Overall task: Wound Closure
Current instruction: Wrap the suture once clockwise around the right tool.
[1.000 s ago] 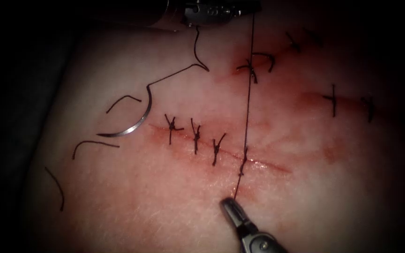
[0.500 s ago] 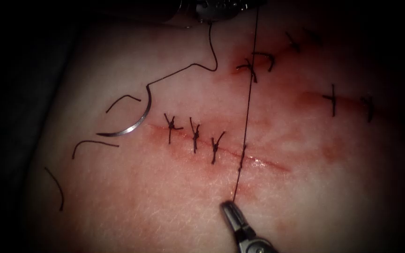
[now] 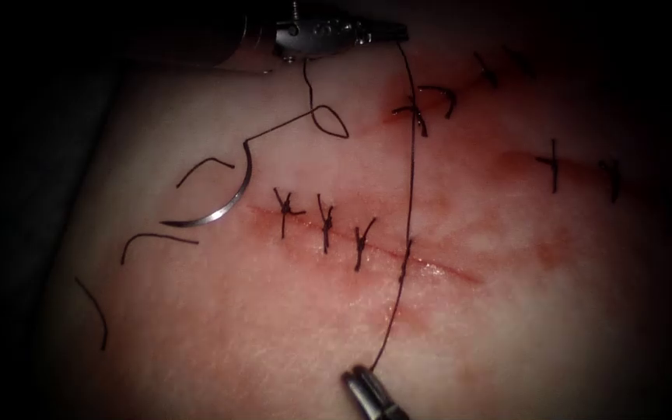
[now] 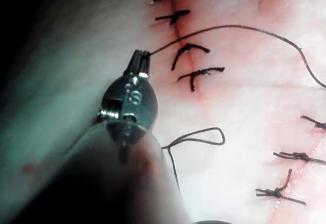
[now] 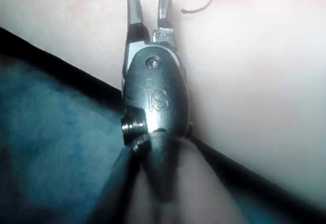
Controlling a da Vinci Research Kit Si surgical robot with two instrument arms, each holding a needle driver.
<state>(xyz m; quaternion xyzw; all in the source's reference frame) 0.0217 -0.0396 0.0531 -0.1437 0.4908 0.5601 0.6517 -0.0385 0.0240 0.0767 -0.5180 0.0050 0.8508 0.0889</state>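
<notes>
The curved needle point(image 3: 219, 208) lies free on the tissue point(image 3: 258, 327), left of the cut's point(image 3: 445, 272) left end, held by neither tool. Its thread point(image 3: 410, 155) loops below my left tool point(image 3: 398, 33), whose jaws are shut on it. From there the strand hangs slack down to the newest stitch point(image 3: 405, 263) on the cut. Its tail ends just beside my right tool point(image 3: 358, 376). In the right wrist view the right tool point(image 5: 148, 0) stands open, holding nothing, with the thread end point(image 5: 196, 7) loose beside it. The left wrist view shows the left tool point(image 4: 142, 61) gripping the thread point(image 4: 229, 28).
Three tied stitches point(image 3: 324, 225) cross the cut left of the newest one. Other stitched cuts point(image 3: 552, 165) lie at the upper right, one knot point(image 3: 418, 113) close to the hanging strand. Cut ends of thread point(image 3: 157, 239) lie at the left. Red fluid point(image 3: 429, 271) wets the cut.
My right tool's jaws opened and let go of the thread tail, and the tool drew back down and left. The taut strand went slack. My left tool shifted left.
</notes>
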